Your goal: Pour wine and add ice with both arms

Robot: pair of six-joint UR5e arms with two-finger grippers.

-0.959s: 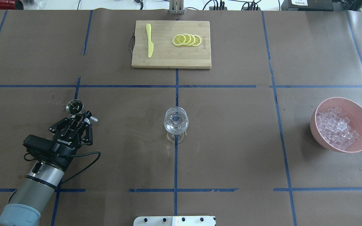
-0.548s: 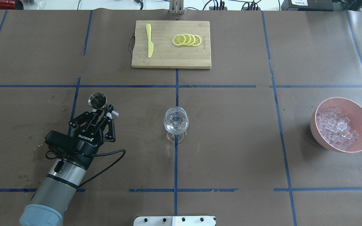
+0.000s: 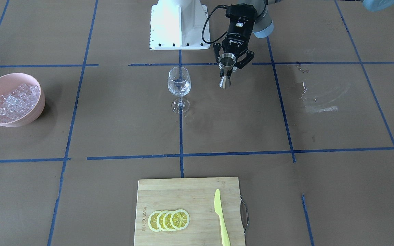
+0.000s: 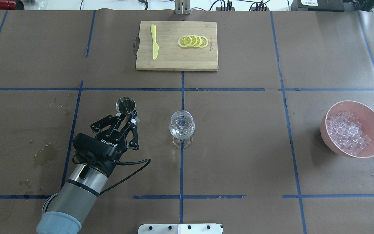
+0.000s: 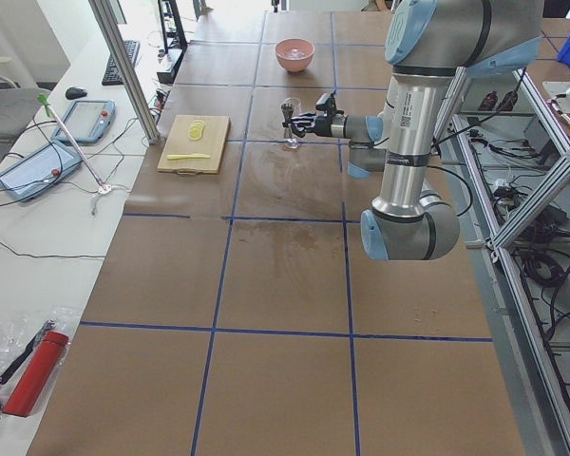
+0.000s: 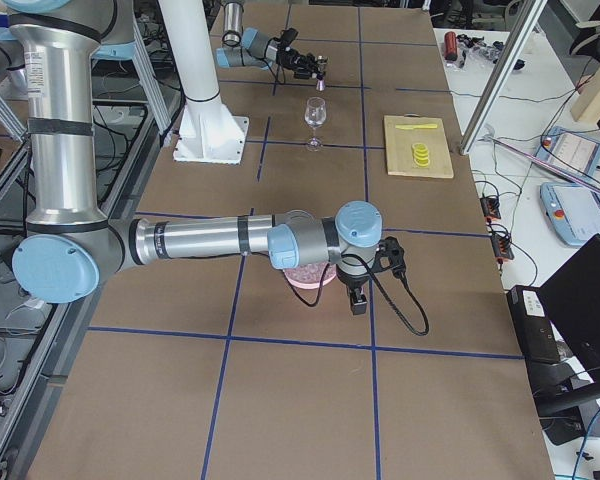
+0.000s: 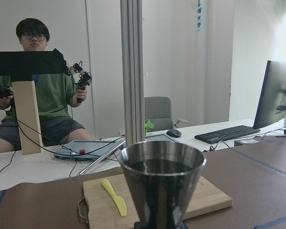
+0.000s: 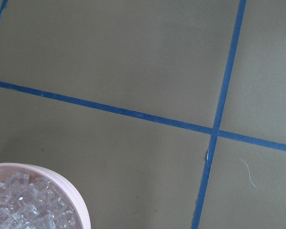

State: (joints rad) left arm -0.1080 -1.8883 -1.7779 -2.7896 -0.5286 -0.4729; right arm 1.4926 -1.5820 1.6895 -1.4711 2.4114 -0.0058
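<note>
My left gripper (image 4: 129,116) is shut on a steel jigger (image 4: 125,105) and holds it upright above the table, left of the clear stemmed wine glass (image 4: 181,125). In the left wrist view the jigger (image 7: 162,186) holds dark liquid. In the front view the jigger (image 3: 227,68) hangs to the right of the glass (image 3: 179,82), apart from it. Ice (image 4: 347,131) fills a pink bowl (image 4: 373,113) at the far right. My right gripper (image 6: 358,300) shows only in the right side view, over the bowl; it is open. The right wrist view shows ice (image 8: 24,205).
A wooden cutting board (image 4: 174,61) with lemon slices (image 4: 193,41) and a yellow knife (image 4: 154,41) lies at the far middle. Wet patches (image 4: 45,152) mark the table on the left. The white base block (image 4: 180,228) sits at the near edge.
My left arm has carried the jigger to the right, closer to the wine glass. The glass, bowl and board have not moved.
</note>
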